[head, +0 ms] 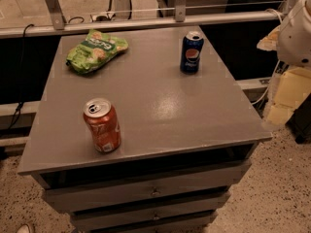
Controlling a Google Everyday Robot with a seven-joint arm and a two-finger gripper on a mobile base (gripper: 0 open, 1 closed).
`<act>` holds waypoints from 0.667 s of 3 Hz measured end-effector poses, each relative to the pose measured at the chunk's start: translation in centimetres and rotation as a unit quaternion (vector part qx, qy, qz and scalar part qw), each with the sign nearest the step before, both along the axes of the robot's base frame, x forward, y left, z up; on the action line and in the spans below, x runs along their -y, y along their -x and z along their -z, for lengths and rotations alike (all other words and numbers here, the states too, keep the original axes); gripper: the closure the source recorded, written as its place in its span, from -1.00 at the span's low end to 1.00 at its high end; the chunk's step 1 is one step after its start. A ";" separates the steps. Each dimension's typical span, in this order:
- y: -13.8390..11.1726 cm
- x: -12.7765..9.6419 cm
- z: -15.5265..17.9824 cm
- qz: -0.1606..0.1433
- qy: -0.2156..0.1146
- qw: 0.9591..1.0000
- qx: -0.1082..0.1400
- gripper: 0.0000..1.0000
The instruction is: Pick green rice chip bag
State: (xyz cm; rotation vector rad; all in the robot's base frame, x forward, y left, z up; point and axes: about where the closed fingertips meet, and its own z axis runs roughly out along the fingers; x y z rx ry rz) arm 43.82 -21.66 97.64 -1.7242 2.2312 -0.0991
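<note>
The green rice chip bag (96,50) lies flat at the far left of the grey tabletop (160,106); it is light green with a darker label band and pale chip pictures. My arm's white body (297,30) and the pale yellow gripper (287,95) are at the right edge of the view, off the table's right side and far from the bag. Nothing is held.
An orange soda can (102,125) stands near the front left of the tabletop. A blue Pepsi can (192,52) stands at the far right. The table has drawers (150,191) below. A metal rail (146,22) runs behind it. Speckled floor lies in front.
</note>
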 end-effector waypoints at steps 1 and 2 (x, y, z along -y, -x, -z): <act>0.0 0.0 0.0 0.000 0.000 1.000 0.000 -1.00; -2.2 -2.8 0.1 -0.037 -0.009 0.999 0.008 -1.00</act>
